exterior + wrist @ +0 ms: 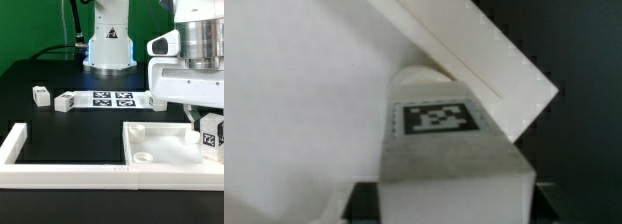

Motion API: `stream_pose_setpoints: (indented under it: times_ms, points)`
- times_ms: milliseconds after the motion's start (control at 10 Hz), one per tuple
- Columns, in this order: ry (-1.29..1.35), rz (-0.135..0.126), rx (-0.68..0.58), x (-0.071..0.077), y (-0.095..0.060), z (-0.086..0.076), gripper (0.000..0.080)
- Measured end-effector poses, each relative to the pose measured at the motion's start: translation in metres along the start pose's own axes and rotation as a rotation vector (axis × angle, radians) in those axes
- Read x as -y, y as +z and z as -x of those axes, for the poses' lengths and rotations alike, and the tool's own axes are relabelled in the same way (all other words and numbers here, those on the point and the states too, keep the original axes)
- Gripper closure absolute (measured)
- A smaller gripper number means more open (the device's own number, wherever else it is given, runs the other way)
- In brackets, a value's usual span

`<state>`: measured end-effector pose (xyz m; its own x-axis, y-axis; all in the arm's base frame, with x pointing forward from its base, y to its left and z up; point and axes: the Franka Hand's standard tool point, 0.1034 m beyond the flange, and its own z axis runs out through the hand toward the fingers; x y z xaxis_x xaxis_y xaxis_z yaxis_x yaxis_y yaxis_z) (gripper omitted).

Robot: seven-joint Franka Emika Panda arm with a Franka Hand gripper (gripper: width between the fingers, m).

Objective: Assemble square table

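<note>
The white square table top (165, 140) with a raised rim lies at the front right; a round socket (143, 157) shows in its near corner. My gripper (207, 134) is shut on a white leg block (211, 138) with a black-white tag and holds it over the top's corner on the exterior view's right. In the wrist view the leg (441, 165) runs out from between my dark fingers (363, 203), its tag facing the camera, its rounded tip just inside the top's rim (491, 70). Whether the tip touches the top is hidden.
The marker board (112, 98) lies behind the top. Loose leg blocks lie beside it: one (40, 95) at the far left, one (65, 101) at the board's left end, one (155, 100) at its right end. A long white bar frame (60, 172) borders the front and left.
</note>
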<state>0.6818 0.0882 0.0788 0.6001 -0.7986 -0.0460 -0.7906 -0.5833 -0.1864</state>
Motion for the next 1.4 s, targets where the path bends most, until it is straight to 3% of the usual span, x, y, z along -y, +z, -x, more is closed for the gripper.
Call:
stream_pose_setpoints:
  times_ms: [200,400,500,700,900,1000,1100,1200,1400]
  points:
    - [0.169,0.005,0.001,-0.002,0.000,0.000,0.0505]
    - [0.517,-0.039,-0.012,-0.006,0.001,0.007,0.0505]
    - [0.649,-0.048,-0.001,-0.003,0.002,0.013,0.0505]
    - [0.907,-0.133,-0.005,0.006,0.004,0.022,0.0505]
    - [0.862,-0.127,-0.010,0.004,0.004,0.022,0.0505]
    - [0.778,-0.110,-0.016,0.003,0.004,0.022,0.0390]
    - [0.548,-0.062,-0.028,0.003,0.005,0.023,0.0254]
    - [0.340,-0.030,-0.042,0.008,0.006,0.024,0.0182]
    - [0.199,-0.027,-0.043,0.008,0.008,0.025,0.0156]
